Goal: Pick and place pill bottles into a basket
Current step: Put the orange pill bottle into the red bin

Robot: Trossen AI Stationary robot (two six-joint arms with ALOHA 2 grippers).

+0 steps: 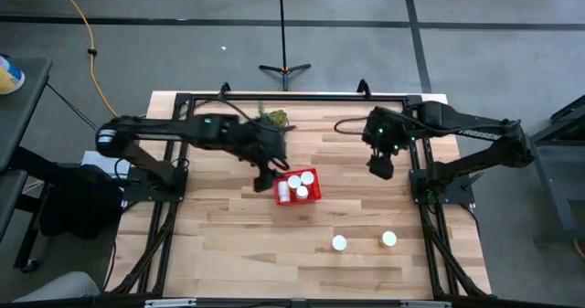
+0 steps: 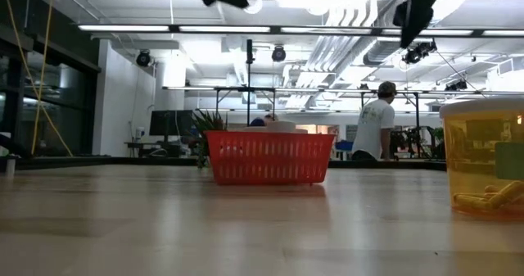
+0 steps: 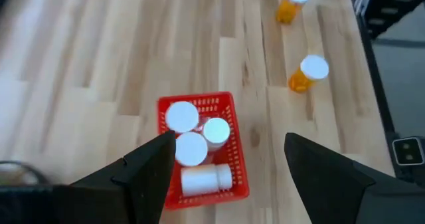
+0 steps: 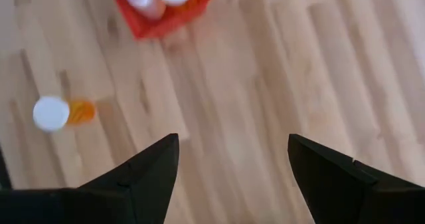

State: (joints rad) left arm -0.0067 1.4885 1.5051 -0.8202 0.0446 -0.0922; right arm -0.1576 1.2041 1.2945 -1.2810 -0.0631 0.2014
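- The left arm reaches from the bench's left edge toward the middle, and its left gripper (image 1: 267, 173) hangs just beside the basket (image 1: 312, 176), at its left end, above the bench (image 1: 228, 235)
- In the left wrist view the left gripper (image 3: 229, 159) has its fingers (image 3: 154, 163) spread wide with nothing between them, one finger tip over the basket's (image 3: 229, 104) rim
- The right arm folds in from the right edge, and the right gripper (image 1: 381, 166) hovers over bare wood, well apart from the basket
- The right wrist view shows the right gripper (image 4: 232, 154) with fingers (image 4: 156, 161) parted and empty
- The high view shows 2 pill bottles (image 1: 339, 244) standing apart on the bench near its front right, one of them (image 1: 389, 239) closer to the right arm's base
- The basket sits near the bench's middle with white caps inside; the left wrist view alone makes the count clear: 4 bottles (image 3: 181, 115), 3 showing round caps and 1 lying on its side (image 3: 206, 179)
- The same view shows the 2 loose bottles (image 3: 307, 74) with orange bodies
- The low view shows the basket's (image 2: 270, 157) mesh side from bench level, an orange bottle (image 2: 485, 157) large at the right edge with capsules inside, and a person (image 2: 375, 128) standing in the room behind
- A small green plant (image 1: 271, 118) sits at the bench's far edge, near the left arm
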